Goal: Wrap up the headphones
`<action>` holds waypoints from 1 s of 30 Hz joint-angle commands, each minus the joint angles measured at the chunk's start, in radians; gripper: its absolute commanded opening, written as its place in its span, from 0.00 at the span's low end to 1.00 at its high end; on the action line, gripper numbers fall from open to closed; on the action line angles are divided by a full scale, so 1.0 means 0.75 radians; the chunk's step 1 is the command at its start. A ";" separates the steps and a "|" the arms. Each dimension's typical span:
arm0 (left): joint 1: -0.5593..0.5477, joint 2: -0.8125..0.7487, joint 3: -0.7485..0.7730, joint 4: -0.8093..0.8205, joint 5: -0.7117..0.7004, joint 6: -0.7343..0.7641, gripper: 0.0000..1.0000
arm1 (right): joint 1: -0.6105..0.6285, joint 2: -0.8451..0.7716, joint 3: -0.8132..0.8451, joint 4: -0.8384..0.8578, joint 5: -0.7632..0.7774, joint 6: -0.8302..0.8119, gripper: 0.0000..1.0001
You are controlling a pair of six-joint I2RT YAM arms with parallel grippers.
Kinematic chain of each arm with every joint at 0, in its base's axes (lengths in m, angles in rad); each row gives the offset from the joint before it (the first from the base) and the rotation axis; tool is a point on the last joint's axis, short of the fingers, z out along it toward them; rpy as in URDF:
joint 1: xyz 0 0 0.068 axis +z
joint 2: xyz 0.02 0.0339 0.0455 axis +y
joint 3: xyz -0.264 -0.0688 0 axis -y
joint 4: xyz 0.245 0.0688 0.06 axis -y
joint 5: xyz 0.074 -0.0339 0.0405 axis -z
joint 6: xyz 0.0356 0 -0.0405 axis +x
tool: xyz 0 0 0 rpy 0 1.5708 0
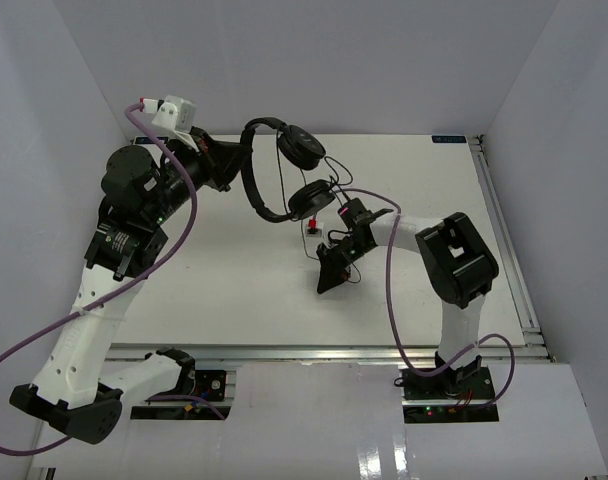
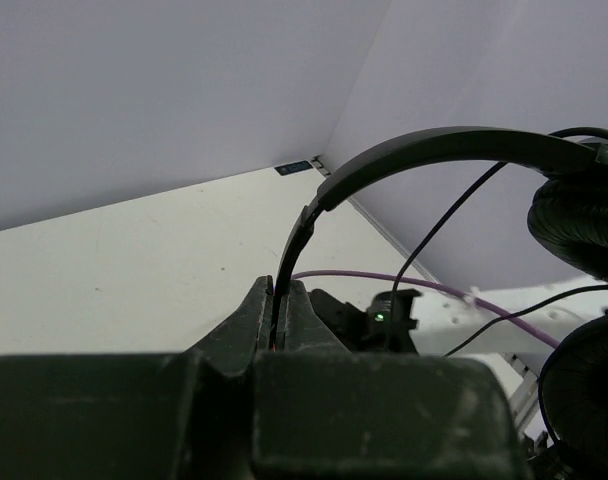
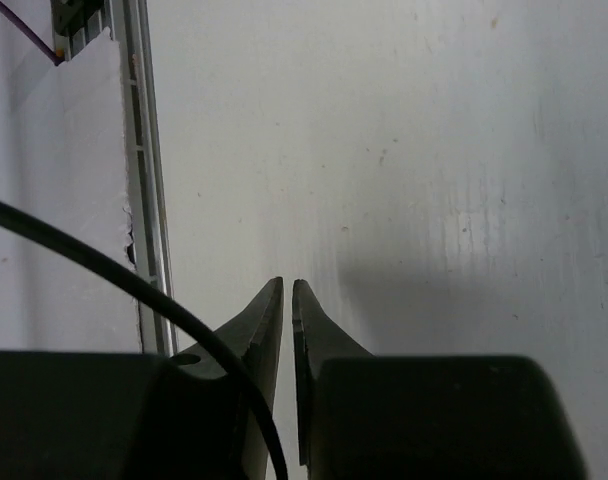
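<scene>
Top view: white table (image 1: pixel 234 290), boxed in by plain pale walls (image 1: pixel 314 60) on three sides. The left gripper (image 1: pixel 241 155) is up in the air holding the headphones (image 1: pixel 302 147) by the headband, with both cups dangling over the far middle of the table. The right gripper (image 1: pixel 330 274) sits low, just in front of them.

Left wrist: jaws clamped tight on the headband, with matte tabletop and a wall corner behind.

Right wrist: jaws closed to a hairline slit above a scuffed, speckled tabletop, nothing visible between the tips. The cord (image 3: pixel 104 265) crosses over one finger; can't tell if it's pinched.
</scene>
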 commanded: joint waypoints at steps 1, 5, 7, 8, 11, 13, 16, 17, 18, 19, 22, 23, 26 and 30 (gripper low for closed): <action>-0.002 -0.043 0.006 0.089 -0.210 -0.075 0.00 | 0.025 -0.213 -0.040 0.160 0.203 -0.013 0.15; 0.000 -0.018 0.064 0.082 -0.302 -0.011 0.00 | 0.027 -0.263 -0.078 0.224 0.333 -0.004 0.15; 0.002 0.006 0.101 0.068 -0.323 0.009 0.00 | 0.037 -0.287 -0.108 0.249 0.410 -0.020 0.15; 0.004 0.015 0.115 0.064 -0.329 0.013 0.00 | 0.048 -0.301 -0.125 0.265 0.451 -0.036 0.15; 0.014 0.043 0.154 0.061 -0.342 0.022 0.00 | 0.110 -0.378 -0.221 0.337 0.602 -0.106 0.15; 0.025 0.059 0.172 0.063 -0.387 0.032 0.00 | 0.163 -0.449 -0.299 0.396 0.697 -0.151 0.15; 0.053 0.094 0.202 0.065 -0.387 0.040 0.00 | 0.244 -0.537 -0.393 0.469 0.849 -0.234 0.15; 0.075 0.104 0.210 0.068 -0.379 0.038 0.00 | 0.264 -0.554 -0.416 0.491 0.889 -0.254 0.16; 0.098 0.113 0.218 0.071 -0.368 0.035 0.00 | 0.284 -0.571 -0.438 0.512 0.928 -0.273 0.16; 0.123 0.123 0.225 0.075 -0.347 0.022 0.00 | 0.306 -0.585 -0.458 0.531 0.963 -0.289 0.16; 0.171 0.147 0.235 0.100 -0.293 -0.004 0.00 | 0.334 -0.606 -0.490 0.567 1.040 -0.320 0.16; 0.186 0.155 0.233 0.110 -0.285 -0.012 0.00 | 0.340 -0.611 -0.495 0.576 1.055 -0.323 0.17; 0.230 0.174 0.223 0.135 -0.238 -0.056 0.00 | 0.361 -0.633 -0.509 0.602 1.096 -0.345 0.17; 0.290 0.197 0.191 0.166 -0.164 -0.119 0.00 | 0.464 -0.677 -0.557 0.652 1.255 -0.467 0.17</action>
